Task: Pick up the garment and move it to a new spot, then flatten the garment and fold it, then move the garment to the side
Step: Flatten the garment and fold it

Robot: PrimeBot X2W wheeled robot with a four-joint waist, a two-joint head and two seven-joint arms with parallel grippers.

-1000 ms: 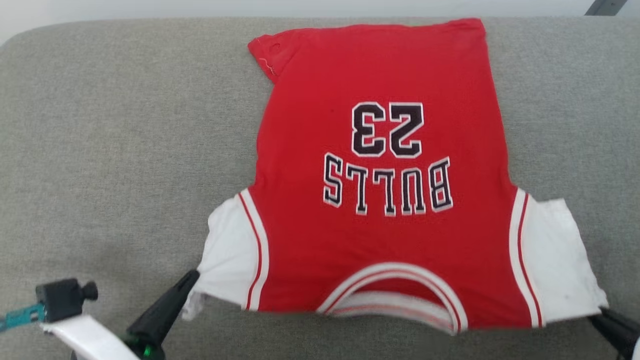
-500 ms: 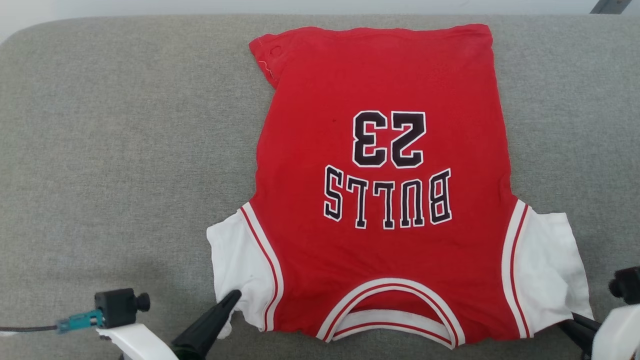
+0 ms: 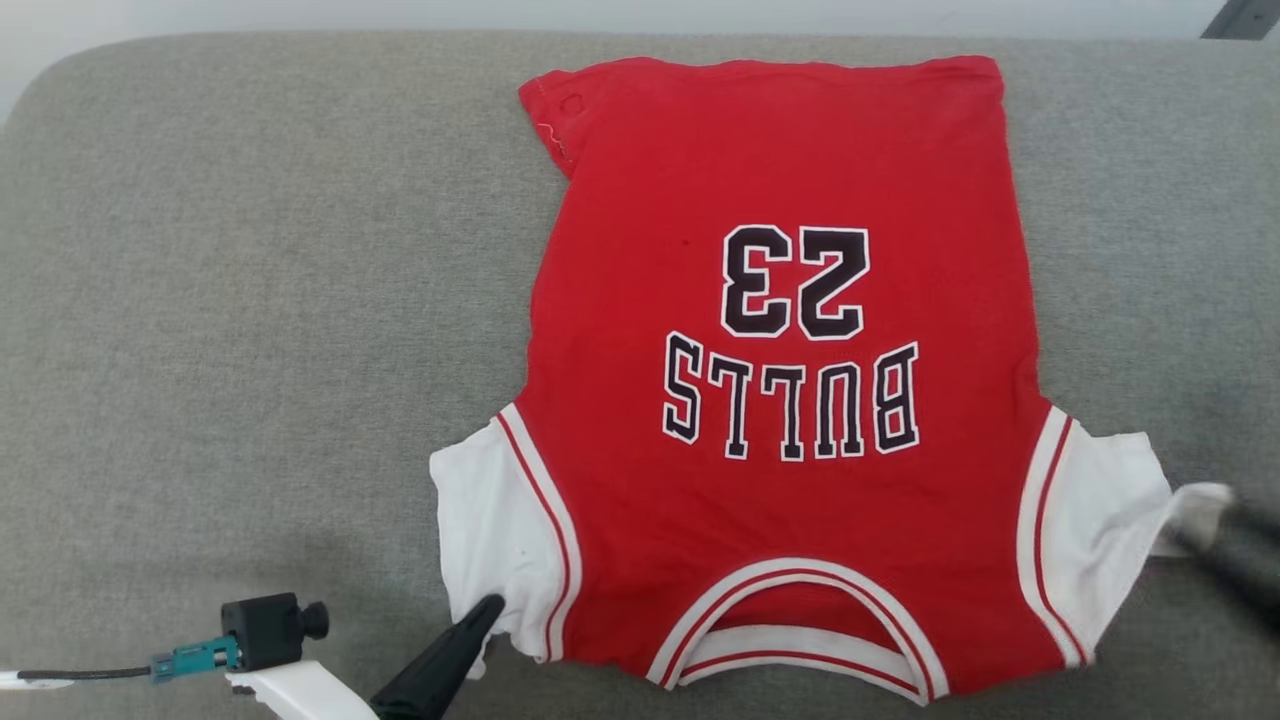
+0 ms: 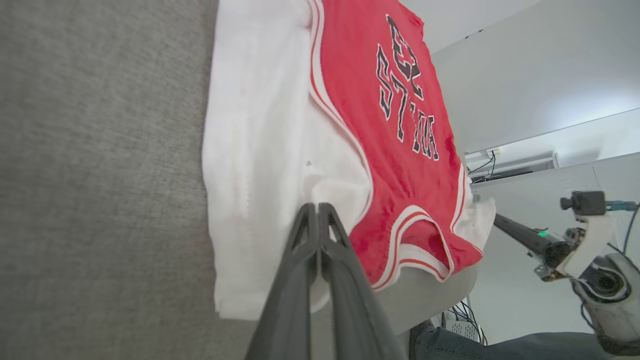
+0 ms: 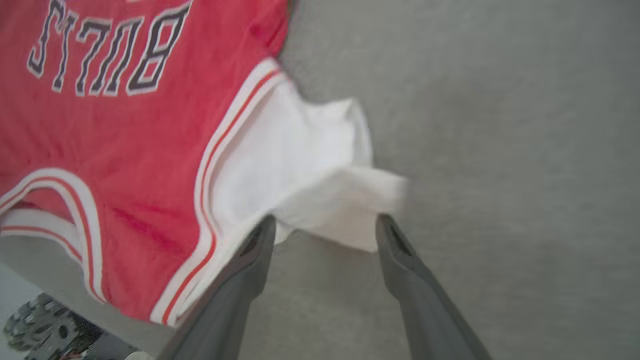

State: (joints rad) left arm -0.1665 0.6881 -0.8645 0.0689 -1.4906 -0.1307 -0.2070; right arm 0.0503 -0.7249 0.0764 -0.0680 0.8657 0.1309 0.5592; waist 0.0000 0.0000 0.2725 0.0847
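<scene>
Garment [image 3: 780, 400] flat, long axis near-far, collar [image 3: 800, 640] nearest

Bright, even, diffuse light covers the grey cushion [image 3: 250, 300] in the head view. It leaves only faint soft shadows along the edges of the garment [image 3: 780, 450], whose lettering is crisp, while the right gripper [image 3: 1215, 535] at the right edge is a dark, smeared blur. The left wrist view is sharp but bowed by the wide lens, its white wall [image 4: 525, 65] washed out; the right wrist view is soft throughout, with the white sleeve corner [image 5: 380, 195] smeared.
</scene>
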